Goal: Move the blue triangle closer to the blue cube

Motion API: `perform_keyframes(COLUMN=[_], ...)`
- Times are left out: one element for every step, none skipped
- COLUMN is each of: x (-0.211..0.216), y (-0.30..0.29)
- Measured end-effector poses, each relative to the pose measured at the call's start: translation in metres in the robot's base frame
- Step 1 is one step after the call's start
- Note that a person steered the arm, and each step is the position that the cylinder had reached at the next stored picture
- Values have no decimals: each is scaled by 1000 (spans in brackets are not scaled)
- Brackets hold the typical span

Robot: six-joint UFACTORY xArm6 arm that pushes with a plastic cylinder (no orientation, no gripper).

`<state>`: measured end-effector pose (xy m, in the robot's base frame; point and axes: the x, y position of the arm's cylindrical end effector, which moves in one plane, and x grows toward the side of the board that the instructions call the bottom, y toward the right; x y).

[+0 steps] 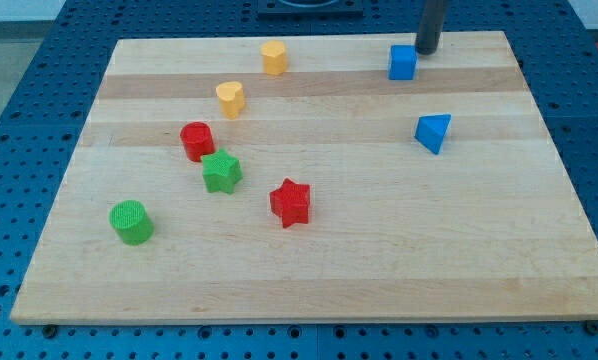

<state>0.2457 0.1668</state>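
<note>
The blue triangle (433, 132) lies on the wooden board (379, 260) at the view's right, in its upper half. The blue cube (403, 62) sits above it, near the board's top edge. My tip (426, 50) is at the top edge, just to the upper right of the blue cube, very close to it or touching it. The tip is well above the blue triangle.
A yellow hexagon (273, 57) and a yellow heart (230, 99) lie at the upper middle. A red cylinder (197, 141), a green star (221, 171), a red star (291, 203) and a green cylinder (131, 221) lie at the left and middle.
</note>
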Motion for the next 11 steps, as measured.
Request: perform_keyframes(x=[38,58,90,157,171,156,144,148,110,86,102], y=[-1,23,84,71,14,-38,-74,-82,-72,-72,-82])
